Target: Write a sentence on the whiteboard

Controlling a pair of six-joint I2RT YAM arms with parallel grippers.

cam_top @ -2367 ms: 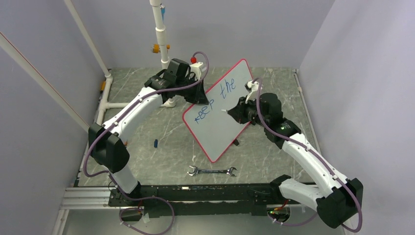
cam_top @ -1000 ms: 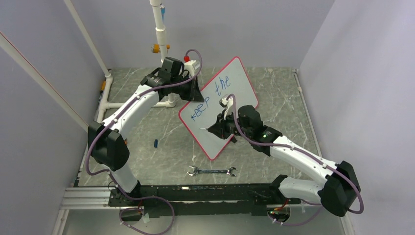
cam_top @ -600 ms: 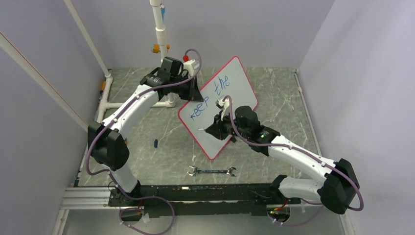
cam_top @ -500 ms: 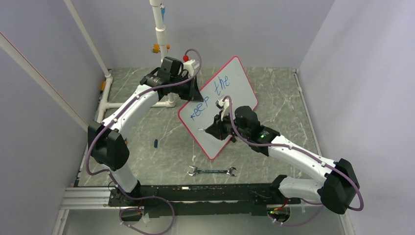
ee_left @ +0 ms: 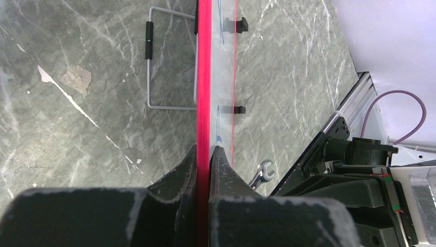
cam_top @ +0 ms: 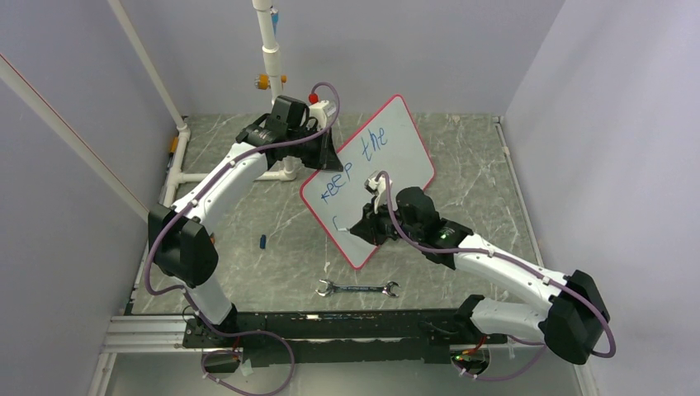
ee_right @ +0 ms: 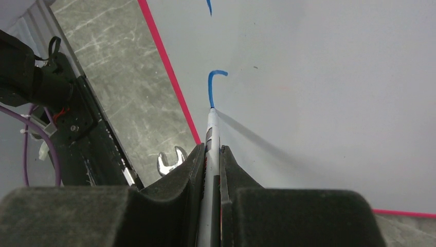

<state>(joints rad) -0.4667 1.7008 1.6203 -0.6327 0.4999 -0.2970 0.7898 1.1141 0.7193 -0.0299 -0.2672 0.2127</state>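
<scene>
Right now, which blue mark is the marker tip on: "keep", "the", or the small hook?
The small hook, alone near the whiteboard rim: the marker in the right tool ends at its tail. "keep" and "the" sit higher, untouched.

Pale lilac-grey walls (cam_top: 413, 49) close the space on three sides, plain and evenly lit, with no hard shadows. The floor (cam_top: 479, 157) is grey, stone-patterned and veined in white. A white pipe (cam_top: 272, 62) stands upright at the upper centre, an orange fitting (cam_top: 266, 81) on it; another pipe (cam_top: 147, 59) slants down the upper left. A silver rail (cam_top: 144, 334) and a black bar (cam_top: 355, 320) run along the bottom edge.
</scene>
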